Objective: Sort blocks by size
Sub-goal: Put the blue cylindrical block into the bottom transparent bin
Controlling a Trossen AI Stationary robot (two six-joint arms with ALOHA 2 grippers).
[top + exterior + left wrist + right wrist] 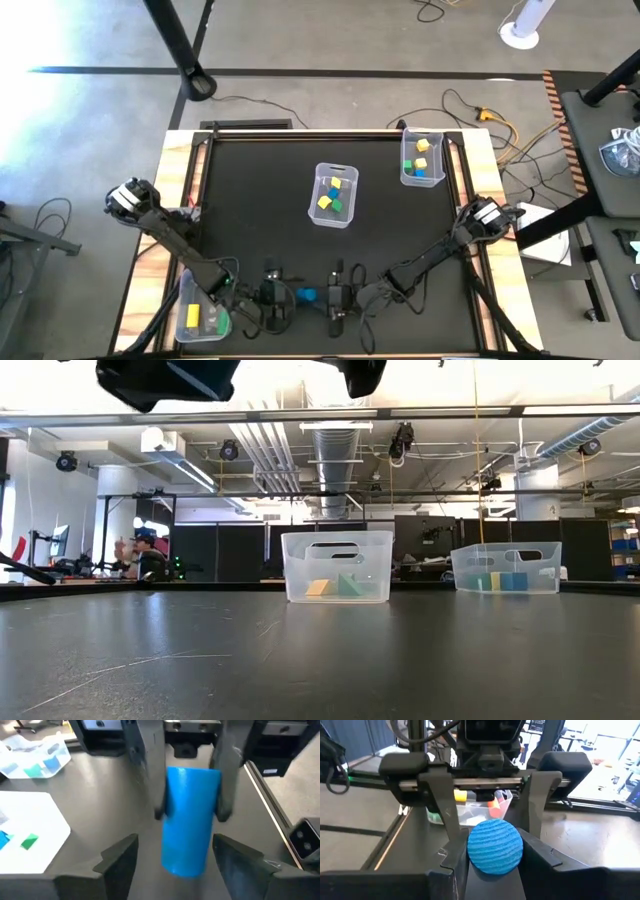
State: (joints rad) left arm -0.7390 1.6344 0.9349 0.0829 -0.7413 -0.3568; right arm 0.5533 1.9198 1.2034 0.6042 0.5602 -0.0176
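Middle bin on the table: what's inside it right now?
The middle bin holds small blocks: two yellow blocks, a green block and a blue block. Anything lying beneath them can't be seen.

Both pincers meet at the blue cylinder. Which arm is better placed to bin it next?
Probably left. The right pincer grips the blue cylinder, the open left pincer straddles it, and a clear bin sits right beside the left arm. The other bins lie farther across the table.
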